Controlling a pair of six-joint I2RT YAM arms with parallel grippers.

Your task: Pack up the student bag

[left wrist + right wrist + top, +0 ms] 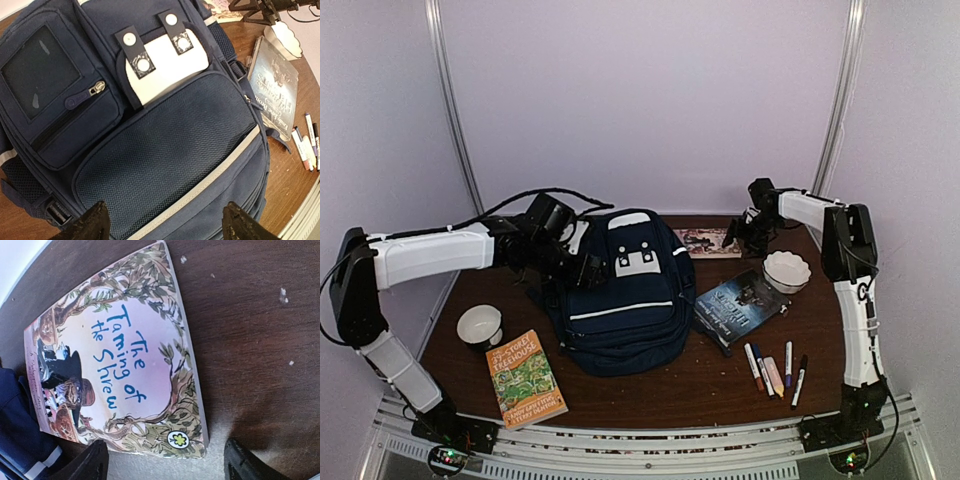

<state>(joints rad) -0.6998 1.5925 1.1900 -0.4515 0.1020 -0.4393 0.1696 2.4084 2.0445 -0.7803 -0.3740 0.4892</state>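
My left gripper (167,222) is spread wide and empty. Only its two dark fingertips (95,222) show at the bottom of its wrist view; the rest is cut off. It hangs over the front of the student bag (165,150), and I cannot tell whether it touches the fabric. My right gripper (167,462) is also spread and holds nothing. It is poised over one end of a picture book (120,355) lying flat on the tabletop (250,315).

That book's title, "The Taming of the Shrew", reads only from the right wrist. From above it is a small, blurred strip partly hidden behind the gripper. A sliver of blue bag fills the wrist view's lower left corner, and I cannot tell whether it touches the book.

The overhead view places the bag mid-tabletop, front pocket up. Right of it are a dark book (740,305), a scalloped white bowl (786,270) and some markers (775,372). Only this view shows the Treehouse book (525,378) and the round white bowl (480,325) at the left.
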